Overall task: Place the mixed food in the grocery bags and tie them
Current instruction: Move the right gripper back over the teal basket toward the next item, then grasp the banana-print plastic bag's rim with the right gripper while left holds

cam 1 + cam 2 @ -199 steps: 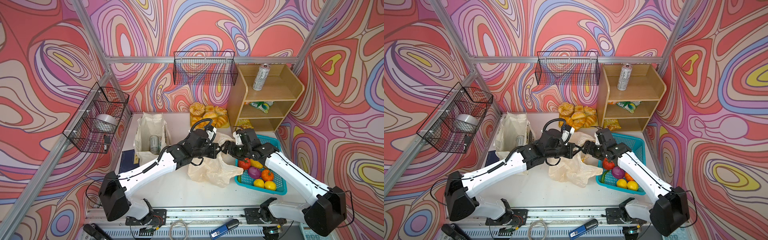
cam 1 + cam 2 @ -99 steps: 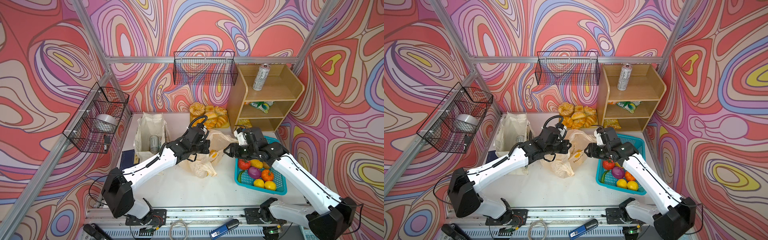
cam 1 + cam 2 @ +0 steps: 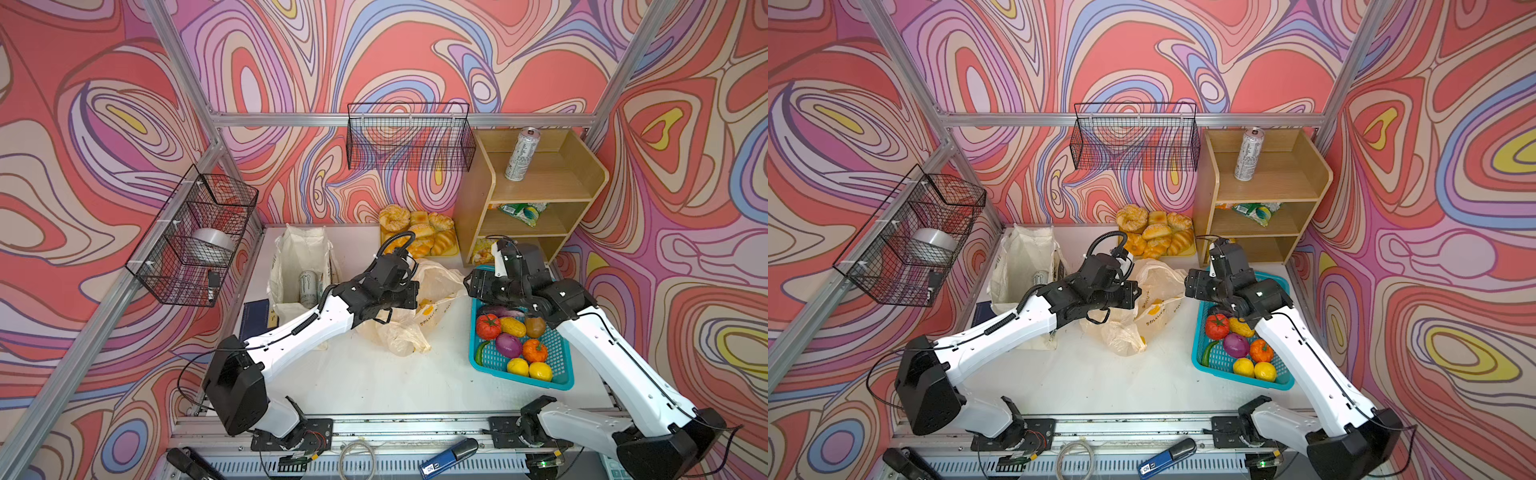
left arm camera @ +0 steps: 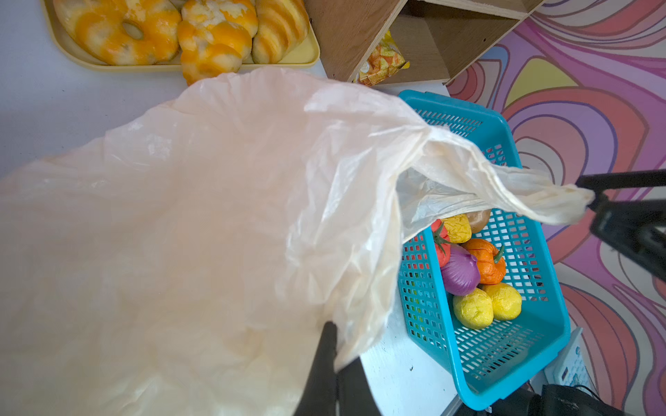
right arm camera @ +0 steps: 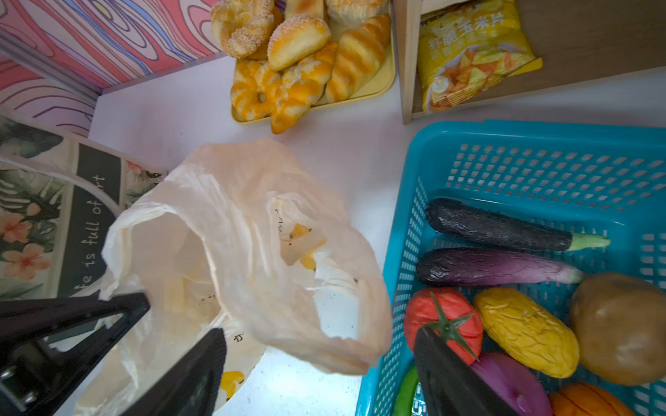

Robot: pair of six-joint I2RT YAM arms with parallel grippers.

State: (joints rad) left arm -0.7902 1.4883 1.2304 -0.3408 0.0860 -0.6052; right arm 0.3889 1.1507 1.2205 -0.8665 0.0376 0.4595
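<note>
The cream plastic bag point(image 3: 419, 307) point(image 3: 1154, 307) with banana prints lies crumpled mid-table. My left gripper point(image 3: 409, 293) point(image 4: 333, 345) is shut on its edge and holds the film point(image 4: 216, 216) up. My right gripper point(image 3: 471, 286) point(image 5: 319, 338) stands open at the teal basket's corner; a loose bag handle point(image 5: 324, 345) hangs between its jaws. The cloth tote point(image 3: 299, 257) stands at the left with a can point(image 3: 307, 286) inside. Lemons point(image 3: 530, 370), a cucumber point(image 5: 407, 392) and other produce fill the basket. Another can point(image 3: 521, 153) and snack packets point(image 3: 523, 212) point(image 5: 472, 54) sit on the shelf.
The teal basket point(image 3: 557, 384) sits at the right front. A wooden shelf point(image 3: 544, 187) stands behind it, and a yellow tray of bread rolls point(image 3: 419, 235) is at the back. Wire baskets point(image 3: 195, 241) point(image 3: 409, 137) hang on the walls.
The two grippers, close together over the bag a second ago, have drawn apart. The left one pulled the bag left and down. The right one moved back to the basket's corner.
</note>
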